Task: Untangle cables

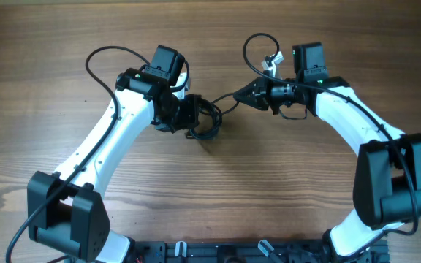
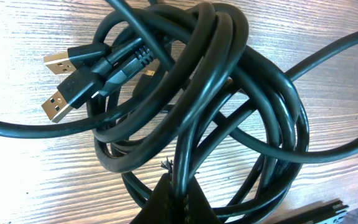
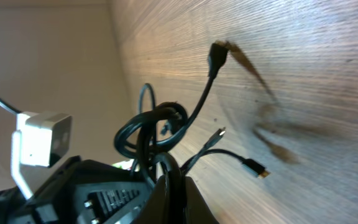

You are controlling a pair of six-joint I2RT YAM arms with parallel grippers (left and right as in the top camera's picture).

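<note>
Now | cables span left-right | left gripper, right gripper both clamping them

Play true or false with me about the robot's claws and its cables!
1. The table has a wood-grain top. True.
2. The cables are bright red. False: they are black.
3. The left claw and the right claw are both shut on the cables. True.
4. The cables lie in straight, separate lines. False: they are looped together in a tangle.
5. Two gold plugs stick out of the bundle in the left wrist view. True.
</note>
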